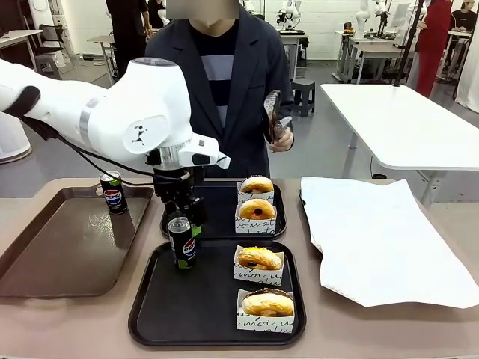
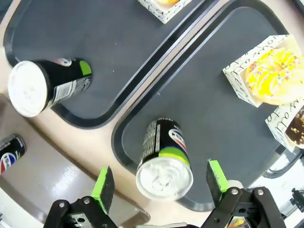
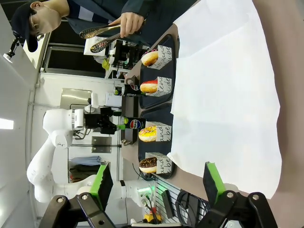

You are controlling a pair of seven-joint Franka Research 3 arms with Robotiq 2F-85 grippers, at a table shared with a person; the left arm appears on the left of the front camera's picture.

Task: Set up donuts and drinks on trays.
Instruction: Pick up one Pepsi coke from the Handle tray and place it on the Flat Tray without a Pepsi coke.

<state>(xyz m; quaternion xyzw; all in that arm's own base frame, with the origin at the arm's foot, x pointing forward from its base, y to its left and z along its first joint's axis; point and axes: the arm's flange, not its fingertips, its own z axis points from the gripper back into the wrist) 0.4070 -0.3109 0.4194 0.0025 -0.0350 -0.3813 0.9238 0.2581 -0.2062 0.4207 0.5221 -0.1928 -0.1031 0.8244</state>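
Sitting on 2 black trays (image 1: 217, 329) are 4 donuts (image 1: 260, 258), 2 cans (image 2: 164, 159); both pincers (image 2: 161, 183) wide.

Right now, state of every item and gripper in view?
left gripper: open, above near can
right gripper: open, empty
near can: upright on near tray
far tray: a can and two sleeved donuts on it
brown tray: one can, upright
tongs: in the person's hand
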